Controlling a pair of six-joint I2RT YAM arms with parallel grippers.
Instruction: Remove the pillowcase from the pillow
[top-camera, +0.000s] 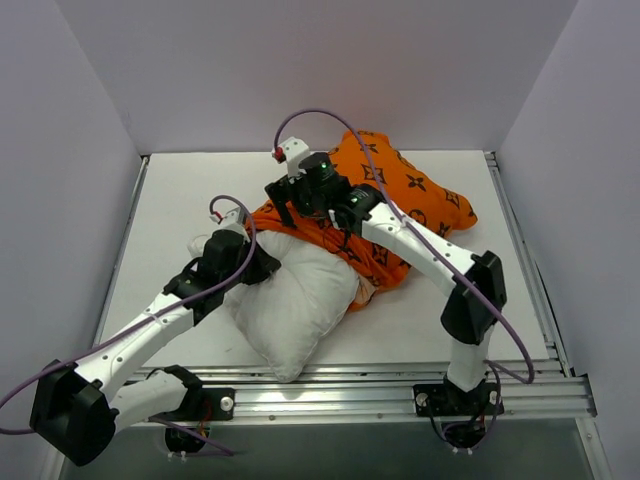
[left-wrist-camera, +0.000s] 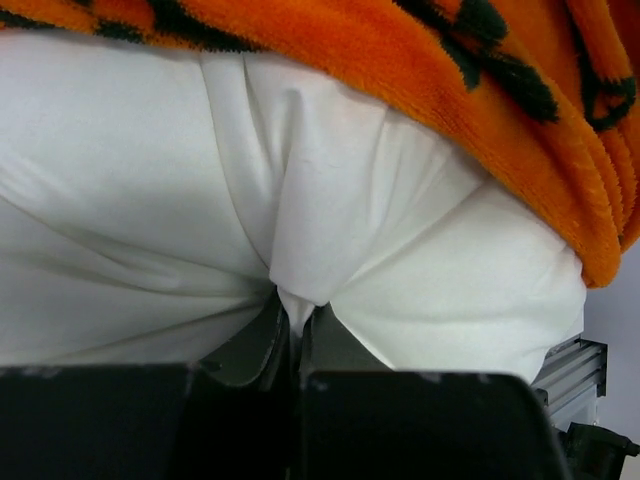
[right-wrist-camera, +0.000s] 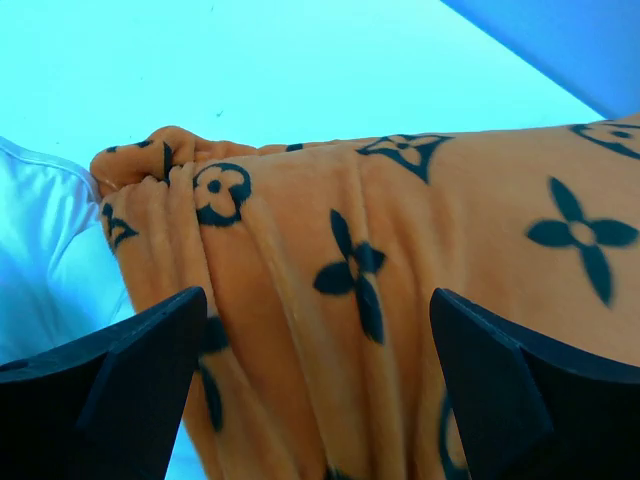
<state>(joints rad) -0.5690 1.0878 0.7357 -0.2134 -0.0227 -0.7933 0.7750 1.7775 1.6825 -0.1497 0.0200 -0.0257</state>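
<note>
Left gripper (left-wrist-camera: 295, 325) is clamped on the pillow (left-wrist-camera: 400, 230); right gripper (right-wrist-camera: 315, 300) is spread over the pillowcase (right-wrist-camera: 480, 250). Roughly half is judged uncovered; the rest is to be stripped.

bare table (top-camera: 170, 200) left of the pillow (top-camera: 295, 300); right arm (top-camera: 415, 240) crosses over the pillowcase (top-camera: 425, 190).

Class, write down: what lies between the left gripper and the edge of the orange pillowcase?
Only the white pillow. The left gripper pinches a fold of it, and bare pillow fabric runs up to the pillowcase. The left wrist view shows this.
</note>
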